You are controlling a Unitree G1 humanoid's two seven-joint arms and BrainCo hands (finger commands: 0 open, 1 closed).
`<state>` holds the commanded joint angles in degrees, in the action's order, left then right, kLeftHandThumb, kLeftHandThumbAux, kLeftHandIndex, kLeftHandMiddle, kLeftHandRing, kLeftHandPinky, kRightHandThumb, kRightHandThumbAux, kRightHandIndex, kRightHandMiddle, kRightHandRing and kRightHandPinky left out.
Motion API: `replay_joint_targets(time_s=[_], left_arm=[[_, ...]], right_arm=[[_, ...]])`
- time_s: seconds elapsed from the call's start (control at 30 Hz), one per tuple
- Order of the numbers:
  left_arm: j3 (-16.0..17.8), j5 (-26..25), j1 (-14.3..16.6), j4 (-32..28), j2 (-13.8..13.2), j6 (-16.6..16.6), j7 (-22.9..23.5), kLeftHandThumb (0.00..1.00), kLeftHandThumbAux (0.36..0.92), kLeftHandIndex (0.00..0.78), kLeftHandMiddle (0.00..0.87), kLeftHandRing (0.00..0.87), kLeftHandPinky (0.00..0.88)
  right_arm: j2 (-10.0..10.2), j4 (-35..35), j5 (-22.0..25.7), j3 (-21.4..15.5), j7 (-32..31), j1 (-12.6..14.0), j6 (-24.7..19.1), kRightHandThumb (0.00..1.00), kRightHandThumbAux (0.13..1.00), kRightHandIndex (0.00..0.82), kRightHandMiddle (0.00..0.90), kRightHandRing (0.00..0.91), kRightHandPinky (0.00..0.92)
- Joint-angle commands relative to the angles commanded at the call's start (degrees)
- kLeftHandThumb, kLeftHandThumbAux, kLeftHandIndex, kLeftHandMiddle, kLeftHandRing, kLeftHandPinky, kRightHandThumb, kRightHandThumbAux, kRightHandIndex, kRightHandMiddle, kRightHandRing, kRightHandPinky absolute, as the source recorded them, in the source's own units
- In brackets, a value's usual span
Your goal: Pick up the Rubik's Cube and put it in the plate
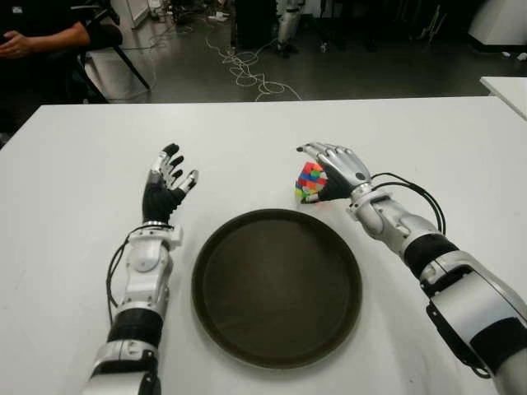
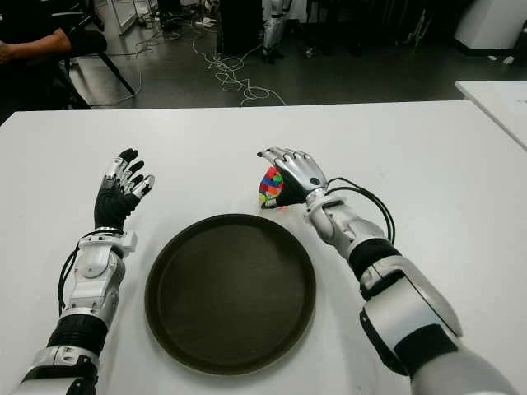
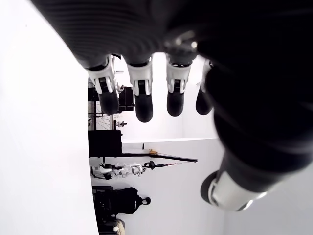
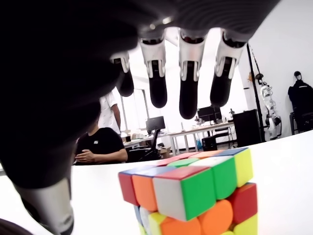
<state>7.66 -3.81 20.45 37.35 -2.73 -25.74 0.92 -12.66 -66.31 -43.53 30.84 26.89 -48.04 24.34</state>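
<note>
White desk (image 1: pixel 82 164) fills most of the frame, and on it, right of centre, the cube (image 1: pixel 310 182) sits just beyond the far right rim of the plate (image 1: pixel 216 247). The right hand (image 1: pixel 333 169) arches over the cube from the right, fingers (image 4: pixel 188 88) stretched above it and not closed; the wrist view shows clear space between fingertips and the cube's top, so it holds nothing yet. That cupped pose looks to me like the set-up for a grasp, and with the cube so near the plate the carry would be brief. The left hand (image 1: pixel 167 183) shows at the left of the frame, beside the plate's left rim, fingers spread and empty, seemingly kept clear of the work. The plate is dark, round and shallow, lying flat near the frame's bottom centre with nothing in it. Beyond the desk's far edge, the upper frame shows a dim floor with a loose cable (image 1: pixel 247 70), and a seated person (image 1: pixel 41 37) at the upper left.
</note>
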Motion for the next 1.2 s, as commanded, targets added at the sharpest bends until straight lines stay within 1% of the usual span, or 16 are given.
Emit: replay_joint_targets(time_s=[0.2, 0.53, 0.73, 0.87, 0.97, 1.1, 1.2], left_arm=[[0.0, 0.0, 0.1, -0.1, 0.0, 0.3, -0.2, 0.065, 0.788, 0.061, 0.106, 0.085, 0.076], [0.1, 0.2, 0.0, 0.0, -0.1, 0.3, -0.5, 0.057, 0.776, 0.075, 0.111, 0.089, 0.074], [0.0, 0.4, 0.0, -0.3, -0.2, 0.5, -0.4, 0.065, 0.782, 0.071, 0.113, 0.089, 0.07], [0.1, 0.2, 0.0, -0.3, -0.2, 0.5, -0.2, 0.07, 0.789, 0.065, 0.109, 0.084, 0.064], [0.1, 0.1, 0.0, -0.4, -0.1, 0.6, -0.2, 0.068, 0.785, 0.062, 0.107, 0.084, 0.068], [0.2, 0.0, 0.0, -0.4, 0.1, 0.7, -0.4, 0.069, 0.786, 0.067, 0.111, 0.091, 0.078], [0.2, 0.0, -0.1, -0.7, 0.1, 0.8, -0.4, 0.074, 0.793, 0.069, 0.114, 0.093, 0.082]], right_arm=[[0.2, -0.5, 0.2, -0.1, -0.1, -0.1, 0.2, 0.0, 0.777, 0.182, 0.21, 0.235, 0.261], [0.5, -1.0, 0.1, 0.1, -0.4, -0.3, -0.1, 0.0, 0.773, 0.189, 0.209, 0.235, 0.246], [0.7, -1.4, 0.2, 0.1, -1.0, -0.4, -0.5, 0.0, 0.772, 0.203, 0.213, 0.229, 0.227], [0.9, -1.6, 0.4, 0.0, -1.4, -0.5, -0.8, 0.0, 0.768, 0.191, 0.202, 0.222, 0.233], [1.0, -1.7, 0.4, -0.1, -1.7, -0.5, -1.1, 0.0, 0.769, 0.186, 0.202, 0.225, 0.248], [1.3, -2.0, 0.6, -0.1, -2.0, -0.6, -1.9, 0.0, 0.771, 0.195, 0.214, 0.239, 0.265], [1.4, -2.0, 0.8, -0.2, -2.7, -0.6, -2.7, 0.0, 0.772, 0.199, 0.217, 0.24, 0.257]])
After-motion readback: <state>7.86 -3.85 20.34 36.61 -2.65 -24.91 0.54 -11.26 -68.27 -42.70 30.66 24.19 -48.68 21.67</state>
